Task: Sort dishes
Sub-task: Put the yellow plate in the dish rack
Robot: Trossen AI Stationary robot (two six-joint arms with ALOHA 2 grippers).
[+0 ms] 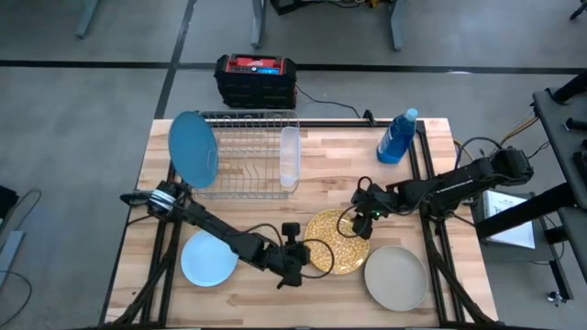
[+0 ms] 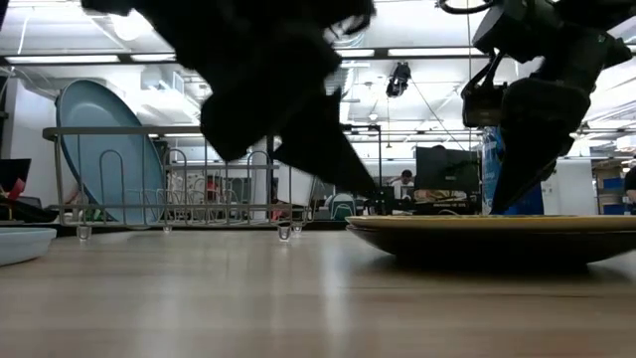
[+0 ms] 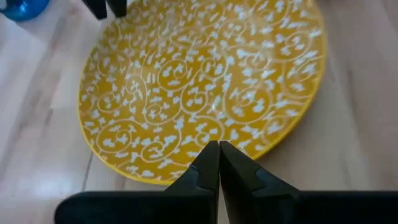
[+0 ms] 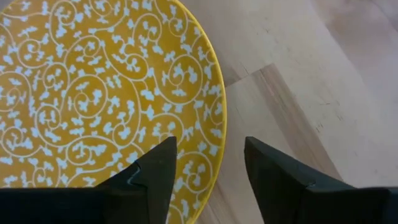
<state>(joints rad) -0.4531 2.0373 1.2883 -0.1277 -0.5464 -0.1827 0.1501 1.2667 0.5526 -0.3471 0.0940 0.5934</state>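
Left gripper (image 3: 219, 163) is shut just above the gold plate's (image 3: 205, 81) near rim. Right gripper (image 4: 208, 163) straddles the far rim, fingers spread. Bare wooden table (image 1: 266, 298) around.

Far off from both pincers, a wire dish rack (image 1: 246, 154) sat at the back of the wooden table (image 1: 330, 165), with a clear plastic cup (image 1: 290, 158) lying at its end. A blue bottle (image 1: 397, 137) stood beyond the right pincer, and a red-and-black box (image 1: 256, 80) was on the floor behind.

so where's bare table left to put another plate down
Bare wood between the pale blue plate and the dish rack, and between the blue bottle and the rack. Crowded around the gold plate: left gripper, right gripper, beige plate alongside.
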